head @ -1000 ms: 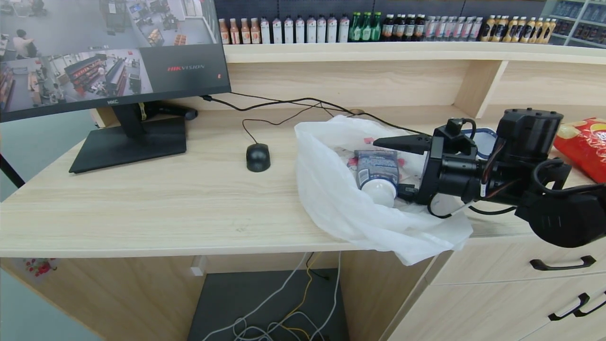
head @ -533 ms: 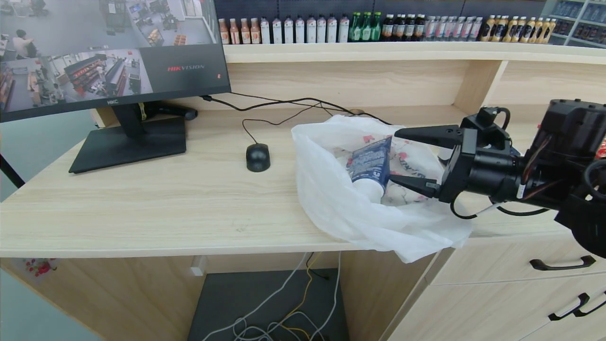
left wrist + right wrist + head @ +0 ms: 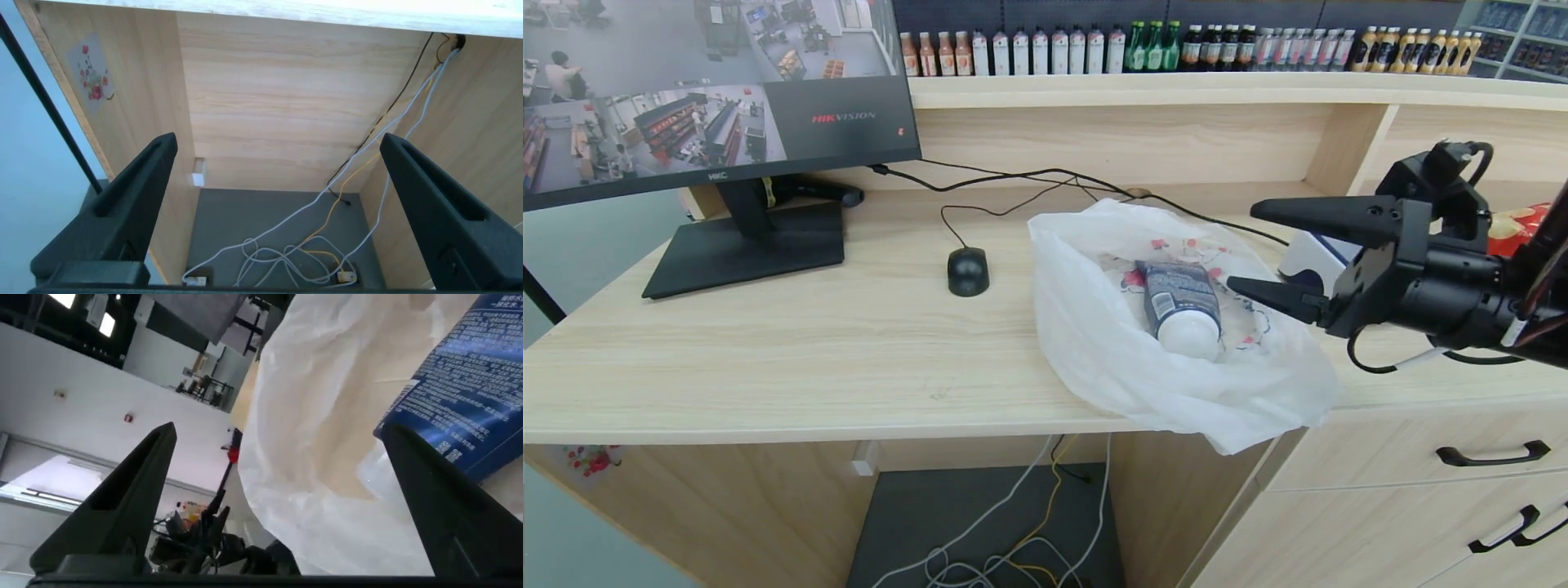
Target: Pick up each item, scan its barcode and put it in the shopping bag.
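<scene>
Tube (image 3: pixel 1176 294), dark blue with white cap, lies in the white shopping bag (image 3: pixel 1111 359); right gripper (image 3: pixel 1241 247) gapes wide, empty.

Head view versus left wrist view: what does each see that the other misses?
Head view: on the counter, the tube lying in the shopping bag, the open right tool beside it, a mouse and a monitor. Left wrist view: the open left tool, facing the space under the counter. Both: the loose cables on the floor there and a flower sticker on the side panel.
</scene>
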